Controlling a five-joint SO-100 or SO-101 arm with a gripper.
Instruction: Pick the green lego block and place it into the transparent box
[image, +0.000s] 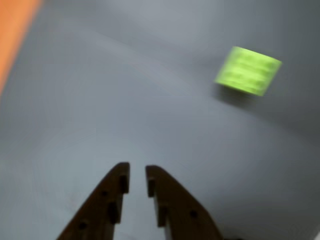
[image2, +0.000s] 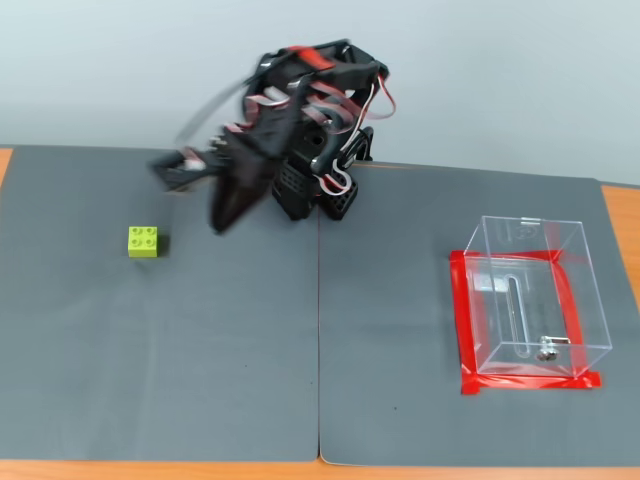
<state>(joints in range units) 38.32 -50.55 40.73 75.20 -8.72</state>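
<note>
Frankly, here is how I read the rig at that moment.

Claw: the claw (image: 137, 181) hung above the grey mat (image2: 200, 350) with its two dark fingers almost pressed together, only a thin slit between the tips, and nothing pinched.

Brick: the green lego block (image: 248, 70) sat on the mat ahead of the claw and off to its right in the wrist view; in the fixed view the green lego block (image2: 143, 241) lay to the left of the blurred arm, apart from it.

Box: the transparent box (image2: 530, 300) stood far from the claw, on the opposite side of the arm, with red tape (image2: 463, 320) round its base.

Risk: I judged that fingers this close would knock the brick away instead of straddling it.

Second risk: both views were smeared, so my aim could have been off.

Writing: I could read none.
</note>
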